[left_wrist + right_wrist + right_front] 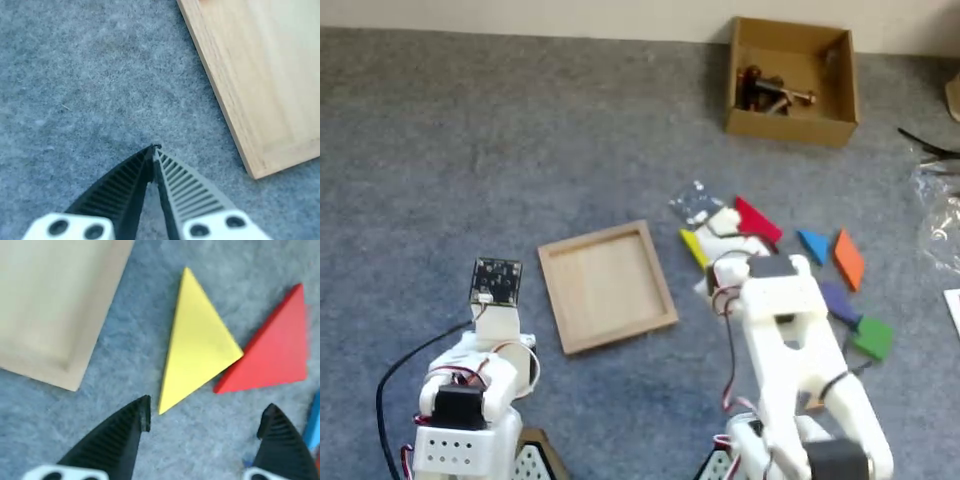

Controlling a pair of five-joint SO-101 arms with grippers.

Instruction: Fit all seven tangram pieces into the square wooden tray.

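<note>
Grey carpet bears the wooden tray, loose tangram pieces and a cardboard box.

Grey felt-like carpet covers the whole surface under soft, even light, and a pale strip runs along its far edge. An open cardboard box sits near the far right corner, and crinkled clear plastic lies at the right edge

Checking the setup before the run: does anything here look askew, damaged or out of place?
Nothing looks damaged. The wooden tray lies slightly skewed on the carpet, and the yellow triangle touches the red triangle at one corner. Neither seems a problem.
</note>
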